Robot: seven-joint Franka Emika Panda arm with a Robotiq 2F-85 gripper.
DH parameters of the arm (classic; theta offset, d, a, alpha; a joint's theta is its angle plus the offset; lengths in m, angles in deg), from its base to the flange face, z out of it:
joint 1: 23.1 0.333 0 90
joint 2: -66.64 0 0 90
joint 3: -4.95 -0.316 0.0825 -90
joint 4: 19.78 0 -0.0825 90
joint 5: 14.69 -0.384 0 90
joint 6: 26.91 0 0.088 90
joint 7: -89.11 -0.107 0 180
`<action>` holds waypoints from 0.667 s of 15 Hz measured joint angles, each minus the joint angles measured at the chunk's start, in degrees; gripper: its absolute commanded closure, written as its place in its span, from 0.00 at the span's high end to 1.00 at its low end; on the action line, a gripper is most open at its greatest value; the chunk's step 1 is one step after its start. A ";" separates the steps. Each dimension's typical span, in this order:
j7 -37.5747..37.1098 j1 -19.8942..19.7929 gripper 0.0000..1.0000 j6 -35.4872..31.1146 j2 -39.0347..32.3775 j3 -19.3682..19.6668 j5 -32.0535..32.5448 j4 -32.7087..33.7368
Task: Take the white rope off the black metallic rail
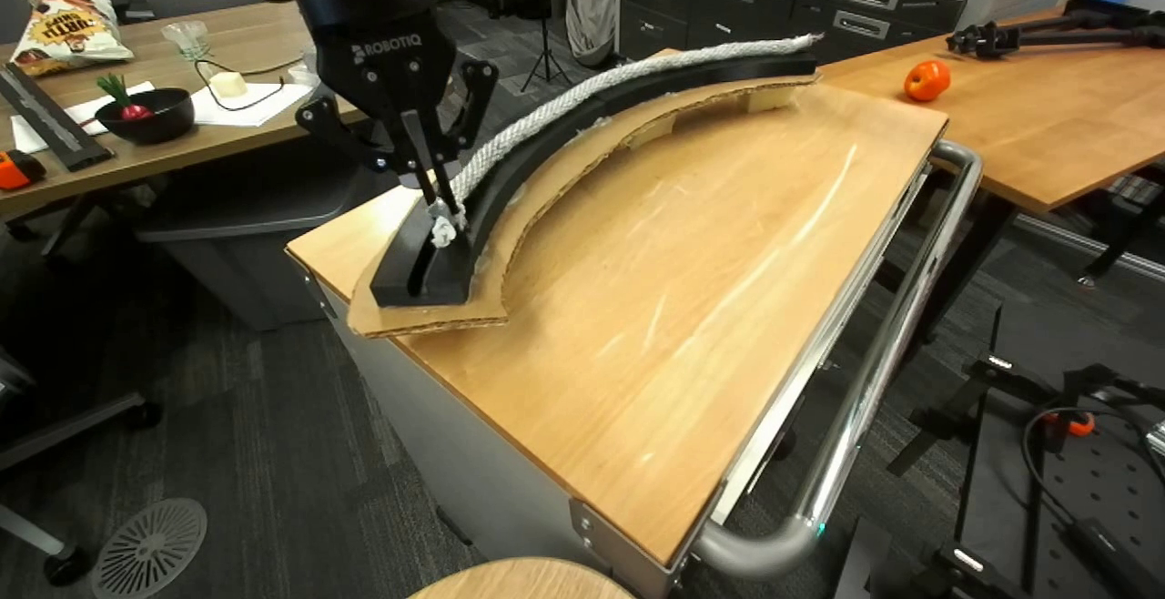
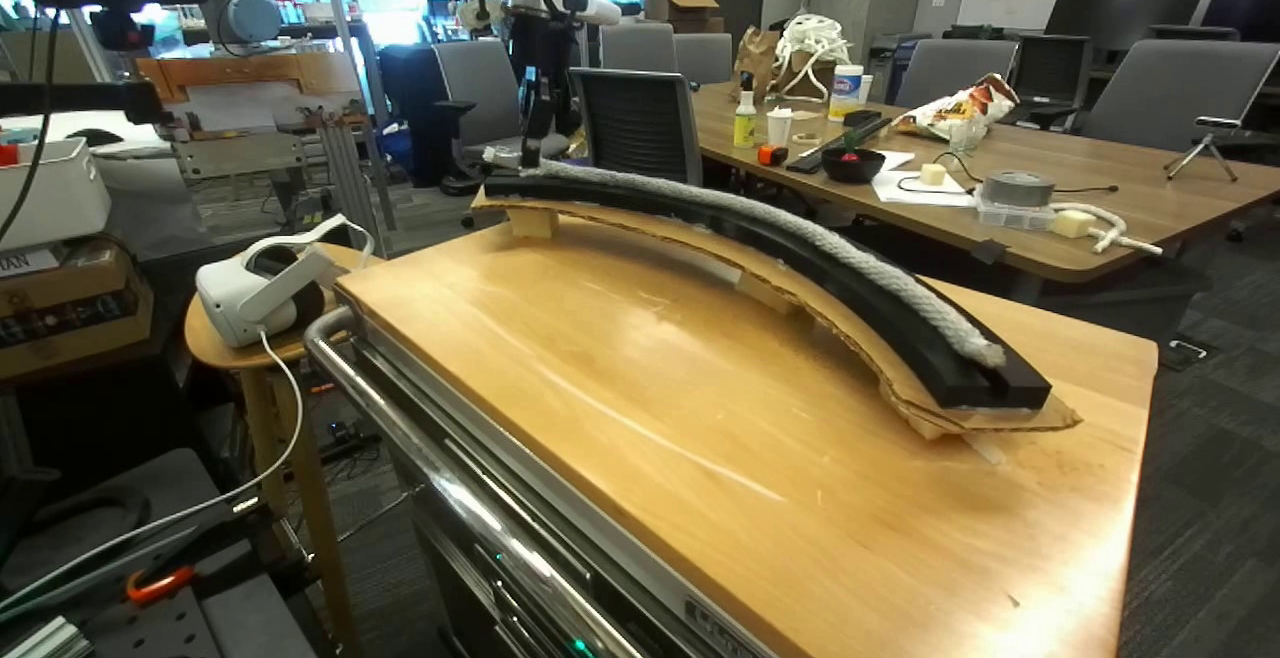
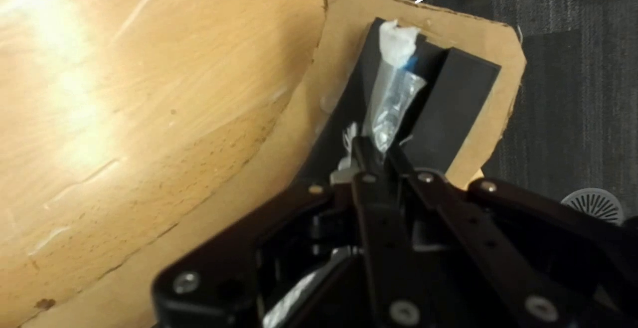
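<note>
The white rope (image 1: 619, 76) lies along the top of the curved black metallic rail (image 1: 514, 171). Both also show in an exterior view, the rope (image 2: 780, 218) and the rail (image 2: 900, 348), with the rope's far end resting by the channel. My gripper (image 1: 443, 198) points down at the rail's other end, with its fingertips close together around the rope's taped end. It also shows in an exterior view (image 2: 535, 153). In the wrist view, the fingertips (image 3: 379, 151) meet on the rope's clear-taped end (image 3: 391, 103), which extends over the rail (image 3: 456, 103). The exact contact is partly hidden by the fingers.
The rail sits on a cardboard base (image 1: 437, 319) raised on small blocks above the wooden cart top (image 1: 692, 244). A silver tubular handle (image 1: 874, 380) runs along the cart's side. Another table (image 2: 1000, 188) holds a bowl, a chip bag and tape. A headset (image 2: 250, 298) sits on a stool.
</note>
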 measured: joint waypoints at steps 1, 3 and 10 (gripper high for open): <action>-0.39 0.19 0.05 0.05 2.16 0.14 0.38 -2.72; -2.19 0.93 0.04 0.39 6.78 0.21 1.93 -8.33; -8.14 2.91 0.04 0.21 20.14 -2.00 4.31 -30.10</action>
